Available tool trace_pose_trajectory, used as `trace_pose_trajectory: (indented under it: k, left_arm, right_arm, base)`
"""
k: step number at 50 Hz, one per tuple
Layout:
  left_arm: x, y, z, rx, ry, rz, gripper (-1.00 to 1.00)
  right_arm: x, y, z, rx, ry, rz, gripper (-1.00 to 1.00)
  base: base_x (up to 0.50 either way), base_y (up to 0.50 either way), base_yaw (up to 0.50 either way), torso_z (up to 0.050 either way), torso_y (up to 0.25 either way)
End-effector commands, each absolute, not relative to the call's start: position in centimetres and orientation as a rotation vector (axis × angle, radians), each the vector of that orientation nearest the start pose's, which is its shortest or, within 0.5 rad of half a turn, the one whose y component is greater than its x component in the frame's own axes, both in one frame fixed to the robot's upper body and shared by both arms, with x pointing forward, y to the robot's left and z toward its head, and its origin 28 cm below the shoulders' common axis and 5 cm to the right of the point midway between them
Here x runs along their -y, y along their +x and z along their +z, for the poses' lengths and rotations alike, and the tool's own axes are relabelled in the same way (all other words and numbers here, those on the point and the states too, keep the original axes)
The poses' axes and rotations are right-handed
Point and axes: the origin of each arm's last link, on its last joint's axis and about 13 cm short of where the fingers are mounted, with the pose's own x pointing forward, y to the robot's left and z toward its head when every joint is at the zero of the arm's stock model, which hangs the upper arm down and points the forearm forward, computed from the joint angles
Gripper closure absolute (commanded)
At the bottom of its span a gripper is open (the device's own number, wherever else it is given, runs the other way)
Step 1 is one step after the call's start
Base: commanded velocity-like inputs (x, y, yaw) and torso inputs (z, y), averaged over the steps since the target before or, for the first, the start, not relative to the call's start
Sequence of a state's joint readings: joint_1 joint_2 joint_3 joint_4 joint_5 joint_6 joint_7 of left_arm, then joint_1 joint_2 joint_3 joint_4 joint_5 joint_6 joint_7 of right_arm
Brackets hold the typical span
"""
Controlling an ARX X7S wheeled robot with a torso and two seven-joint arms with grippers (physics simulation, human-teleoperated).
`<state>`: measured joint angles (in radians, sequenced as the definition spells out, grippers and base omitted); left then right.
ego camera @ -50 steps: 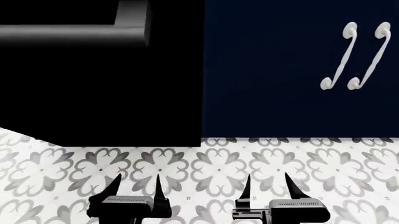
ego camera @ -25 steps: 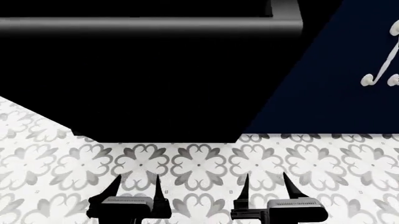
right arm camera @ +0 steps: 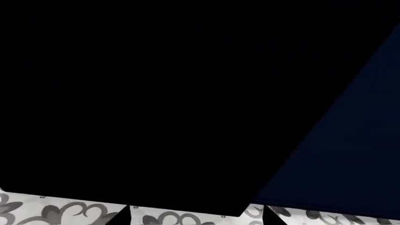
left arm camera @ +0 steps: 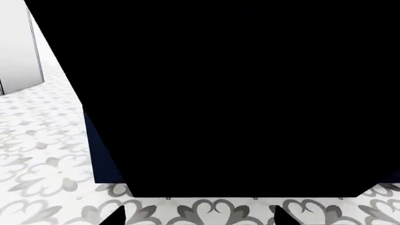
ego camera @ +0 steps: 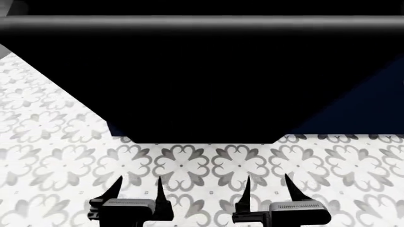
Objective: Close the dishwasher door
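While both arms sit low at the near edge of the head view, one dishwasher door point(ego camera: 196, 80) fills the upper-middle of that view: a big plain black panel, lowered open and projecting out over the floor toward the robot. One grey horizontal strip point(ego camera: 202, 22) runs along its upper edge, spanning the full width of the view. The door's bottom edge ends ahead of the two grippers, with patterned tile between.

Two grippers visible. Left gripper point(ego camera: 137, 189): two dark pointed fingers spread apart, wide, holding nothing. Right gripper point(ego camera: 267, 187): same, two fingers spread wide, nothing between them. Neither touches the door; both are well short of its bottom edge and point toward it.

Floor point(ego camera: 57, 156): white tile with grey floral motifs, repeated all over. One navy cabinet front point(ego camera: 372, 109) shows on the right behind the door, and a thin navy sliver under the door's left side.

Left wrist view: the black door panel point(left arm camera: 237, 93) covers most of the view, two fingertip points just in sight at the edge, one pale grey vertical surface point(left arm camera: 18, 47) off to the side. Right wrist view: black door point(right arm camera: 137, 93) plus navy cabinet point(right arm camera: 350, 154), two fingertips again.
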<state>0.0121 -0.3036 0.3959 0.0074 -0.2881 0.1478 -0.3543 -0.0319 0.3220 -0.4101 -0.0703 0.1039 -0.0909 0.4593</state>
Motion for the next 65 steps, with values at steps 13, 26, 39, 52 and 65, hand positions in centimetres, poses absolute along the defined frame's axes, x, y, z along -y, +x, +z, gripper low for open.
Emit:
trace_pose_trajectory:
  k: [13, 26, 39, 52, 65]
  left_arm:
    - [-19.8, 19.2, 0.9, 0.022, -0.014, -0.028, -1.0]
    - [-19.8, 19.2, 1.1, 0.027, -0.016, -0.03, -1.0]
    - [-19.8, 19.0, 1.2, 0.03, -0.018, -0.025, -1.0]
    - [-19.8, 18.7, 1.4, 0.039, -0.025, -0.019, -1.0]
    - [-19.9, 18.8, 1.4, 0.042, -0.022, -0.019, -1.0]
  right_arm:
    - [8.9, 18.3, 1.9, 0.116, -0.122, 0.029, -1.0]
    - [8.8, 18.3, 2.1, 0.125, -0.139, 0.026, -1.0]
    - [8.7, 18.0, 1.9, 0.125, -0.139, 0.04, -1.0]
    - [8.6, 17.8, 2.3, 0.145, -0.127, 0.041, -1.0]
    - [8.6, 17.9, 2.3, 0.14, -0.126, 0.039, -1.0]
  base:
    - [0.1, 0.12, 0.0, 0.0, 0.0]
    - [0.5, 0.0, 0.0, 0.0, 0.0]
    - [0.36, 0.02, 0.0, 0.0, 0.0]
    - [0.0, 0.0, 0.0, 0.0, 0.0]
    - [0.13, 0.01, 0.0, 0.0, 0.0]
